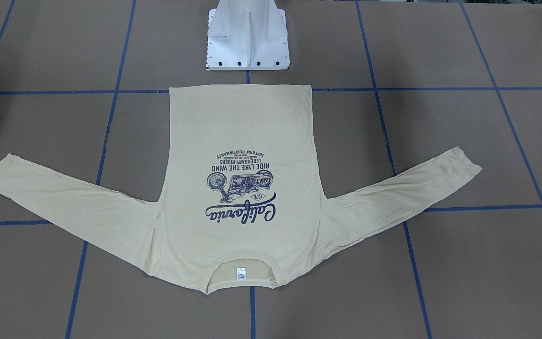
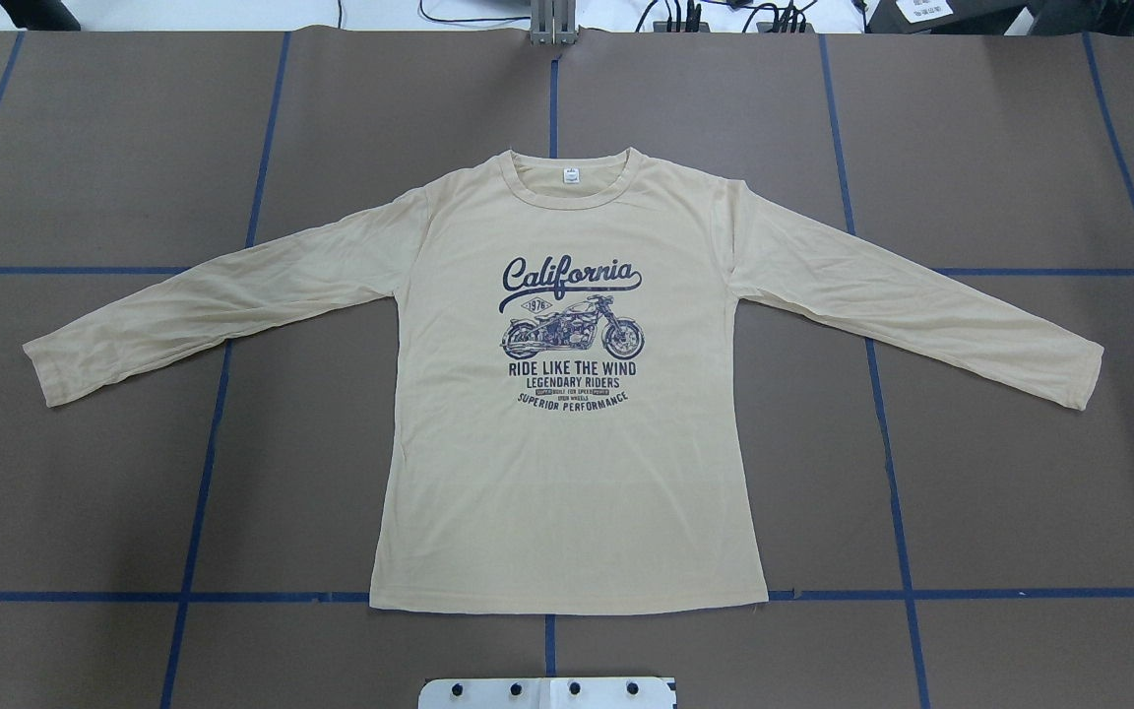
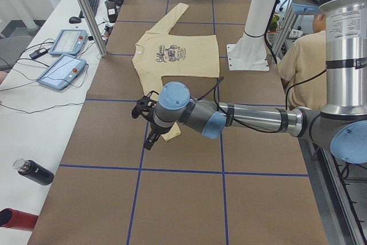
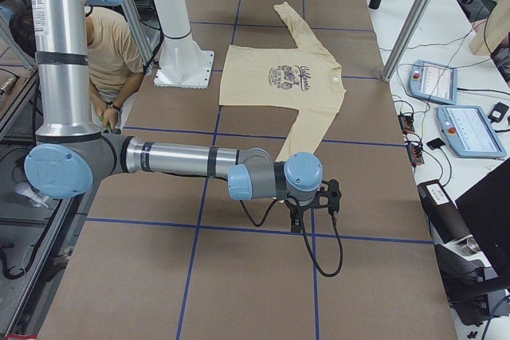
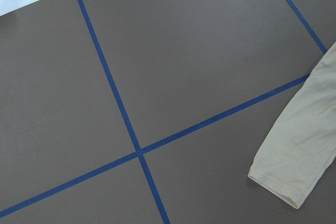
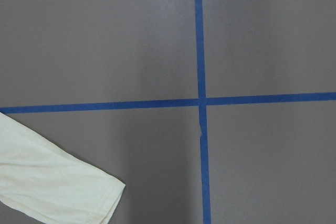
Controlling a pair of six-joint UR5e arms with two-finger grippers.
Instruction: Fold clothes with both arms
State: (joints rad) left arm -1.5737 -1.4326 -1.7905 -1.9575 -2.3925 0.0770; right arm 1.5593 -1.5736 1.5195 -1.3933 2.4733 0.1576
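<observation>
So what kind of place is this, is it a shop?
Probably a robot lab, not a shop. Big robot arms reach over a table marked with blue tape, control pads sit beside it, and one shirt lies there for folding.

A brown table [image 2: 85, 148] fills most of the room, marked into squares by blue tape lines [image 2: 65, 270]. In the overhead view a white pedestal [image 2: 547, 692] stands at the table's 6 o'clock edge. A white bench [image 3: 17, 142] along the 12 o'clock edge carries two teach pendants [image 3: 62, 72] and a black bottle [image 3: 34, 171]. An aluminium post [image 3: 86, 12] rises beside the bench. A person in a yellow shirt [image 3: 301, 64] sits behind the pedestal. The light is even and soft.
</observation>
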